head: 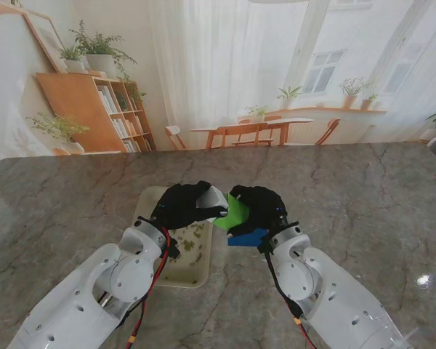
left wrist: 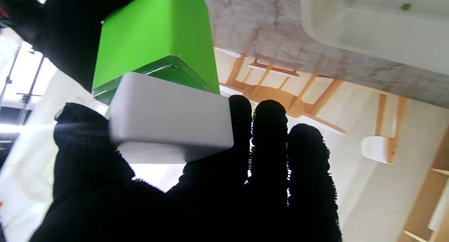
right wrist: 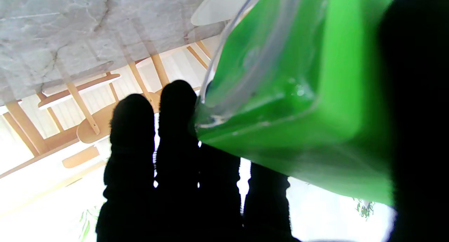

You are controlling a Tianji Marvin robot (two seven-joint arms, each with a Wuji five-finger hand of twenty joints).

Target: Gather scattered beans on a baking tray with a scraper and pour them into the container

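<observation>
My two black-gloved hands meet over the middle of the marble worktop [head: 349, 196], just at the right edge of the baking tray [head: 147, 200]. My left hand [head: 183, 206] is closed around the white handle of the scraper [left wrist: 170, 112]: the left wrist view shows the thumb pressed on one side of the handle and the fingers [left wrist: 266, 129] lined up behind it. The scraper's white end touches the green container [head: 237, 212], which sits tilted between the two hands.

My right hand [head: 260, 209] wraps that container; in the right wrist view the fingers [right wrist: 177, 108] rise side by side along one green wall while the thumb side covers the other, and a clear rim runs along the opening.

A blue block [head: 248, 238] lies at about 6 o'clock from the container, close to my right wrist. The tray stretches from 9 o'clock of my left hand toward me, and small green beans [head: 191, 243] are scattered on its pale floor near my left forearm. I cannot tell whether any beans are inside the container.
</observation>
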